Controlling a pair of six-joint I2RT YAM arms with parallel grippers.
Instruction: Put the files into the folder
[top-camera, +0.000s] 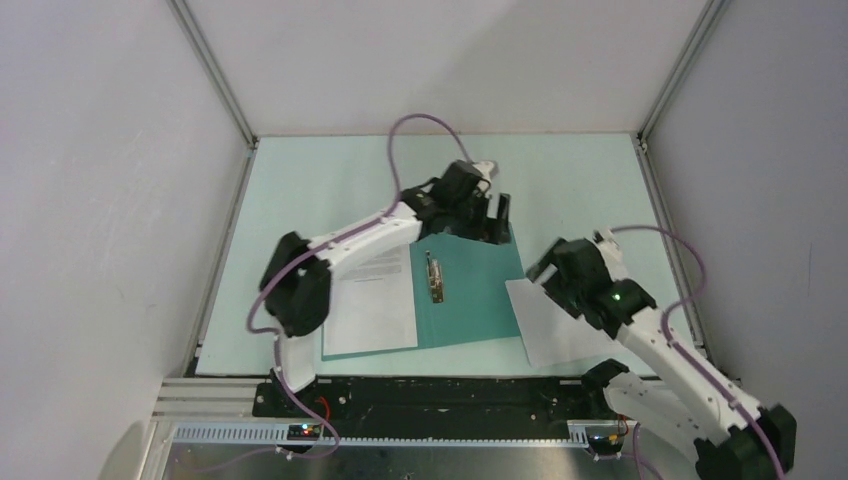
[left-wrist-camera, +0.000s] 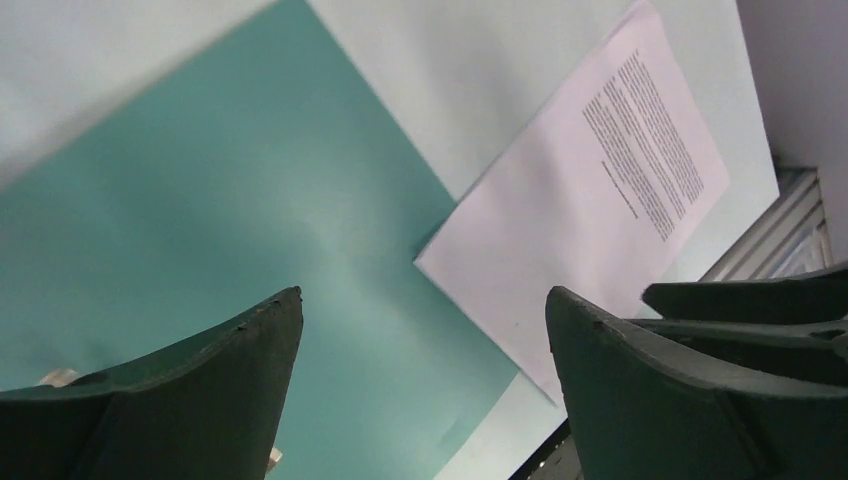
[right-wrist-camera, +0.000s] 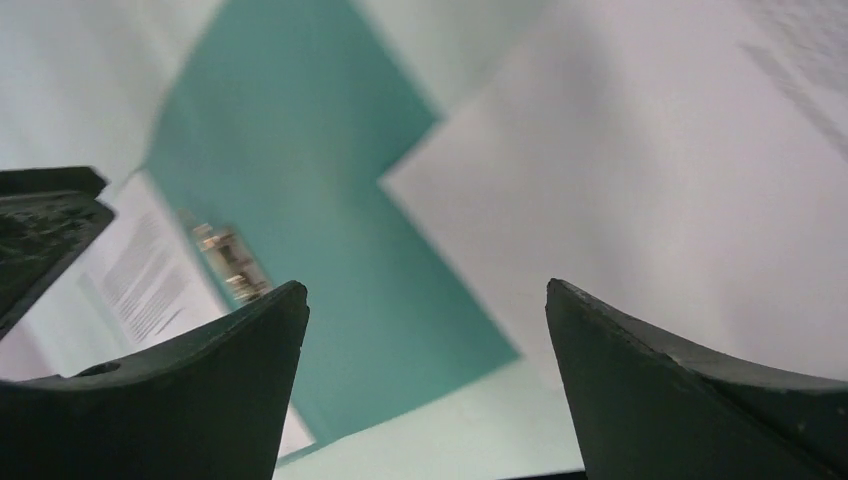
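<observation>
While left arm (top-camera: 360, 236) stretches over folder (top-camera: 480, 290), right arm (top-camera: 662, 342) bends above sheet (top-camera: 545, 325), both jaws wide.

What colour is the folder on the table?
The folder is teal green, seen best in the top external view.

Under my left gripper (top-camera: 497, 222) I see a pale green mat (top-camera: 330, 170), reaching well past it on every side. White walls (top-camera: 450, 60) close in beyond it, and along its near edge lie a black base plate (top-camera: 450, 395) and a slotted cable duct (top-camera: 440, 432)
</observation>
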